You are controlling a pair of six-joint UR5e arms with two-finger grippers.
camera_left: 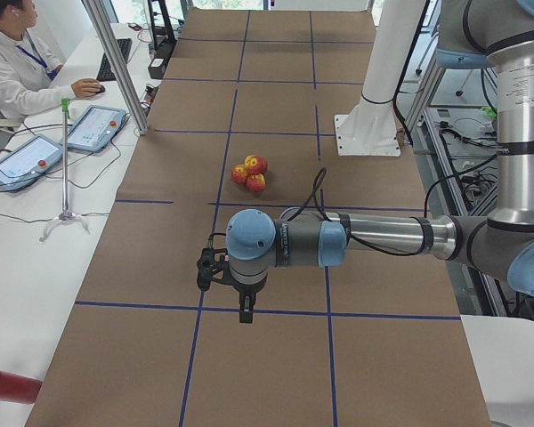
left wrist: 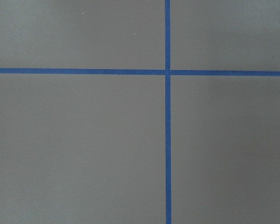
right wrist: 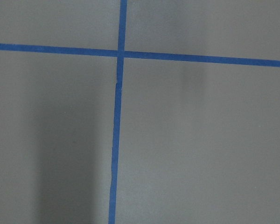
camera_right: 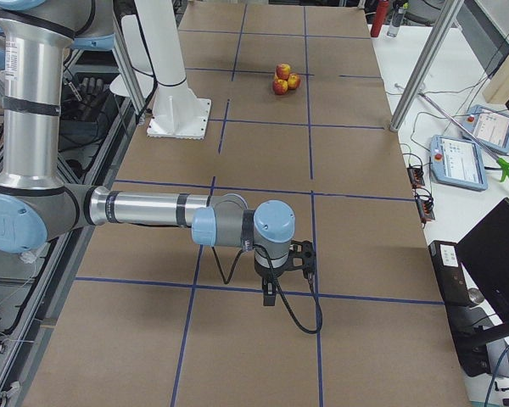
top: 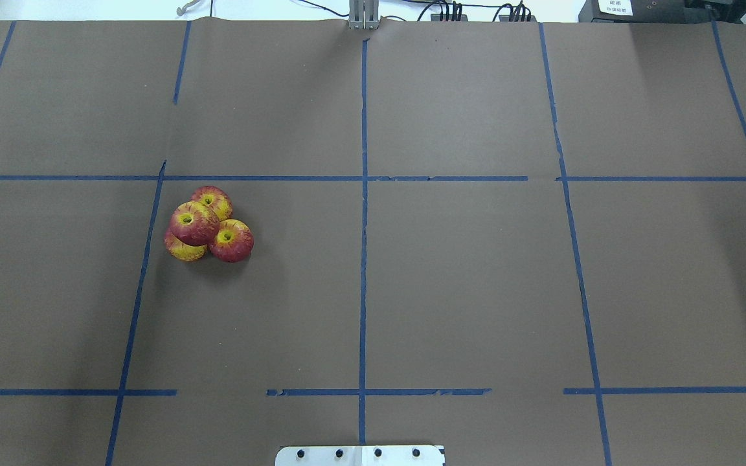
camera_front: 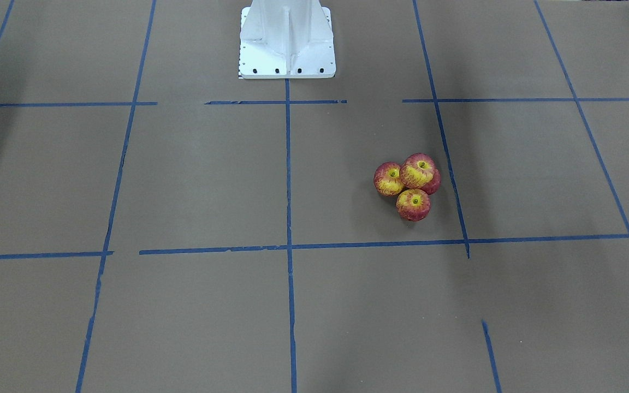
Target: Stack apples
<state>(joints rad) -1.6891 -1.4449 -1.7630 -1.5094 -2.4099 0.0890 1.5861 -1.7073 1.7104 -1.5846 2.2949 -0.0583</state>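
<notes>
Four small round red-and-yellow streaked apples sit in one tight cluster on the brown paper-covered table, in the robot's left half. They are just inside a blue tape line and well apart from the white mounting pedestal. Count: three apples on the paper, touching one another, and one apple resting on top in the hollow between them. The fourth apple on the base is largely hidden under it in the front-facing view, and no other apples show. The stems of the visible ones point roughly upward. The apples are round and offer no long axis to align to.

Both arms hang low over the table's ends, with both wrist cameras showing only bare paper and tape crossings. The left gripper shows only in the left side view and the right gripper only in the right side view, so it cannot be told whether either is parted or closed. Nothing appears to be held.

Key relation: from the left gripper the cluster lies further along the table toward its middle. From the right gripper it lies across most of the table's length, so the left arm is clearly nearer.

Judgement: the stack looks complete as it lies. Any touch-up would fall to the left arm, and a nudge to a base apple could roll the top one off.
</notes>
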